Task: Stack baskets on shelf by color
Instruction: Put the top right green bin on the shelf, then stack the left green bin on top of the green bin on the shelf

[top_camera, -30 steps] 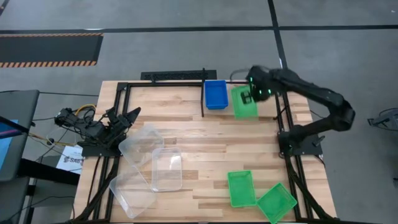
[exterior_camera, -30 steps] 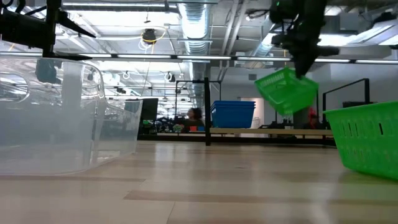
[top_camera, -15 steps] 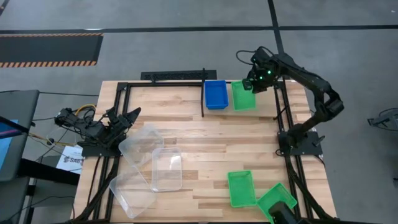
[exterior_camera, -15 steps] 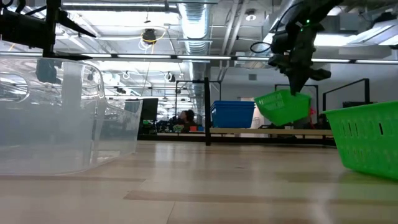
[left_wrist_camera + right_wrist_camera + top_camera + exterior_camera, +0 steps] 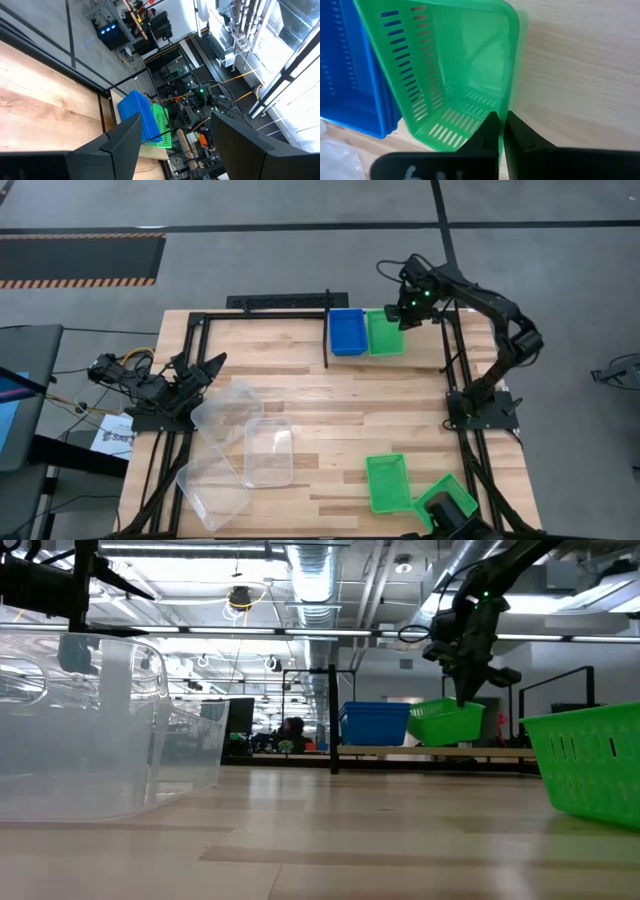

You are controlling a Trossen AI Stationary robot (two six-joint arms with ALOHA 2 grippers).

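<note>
Right gripper (image 5: 501,131) jaws clamped on rim of green slotted plastic basket (image 5: 455,75); basket body ahead of jaws, touching blue plastic basket (image 5: 350,75). Bare light-wood shelf (image 5: 580,75) on the other side. Left gripper (image 5: 175,145) jaws apart, empty.

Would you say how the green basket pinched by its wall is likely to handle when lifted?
Probably light: the right gripper carries the green basket by one thin wall. Its slotted plastic may flex. Held off-centre, it could tilt.

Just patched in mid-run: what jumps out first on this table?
The right gripper, at the far side of the shelf, pinches the rim of a green slotted plastic basket right beside the blue plastic basket stack. Three clear plastic baskets lie jumbled near the parked left gripper, which is open.
</note>
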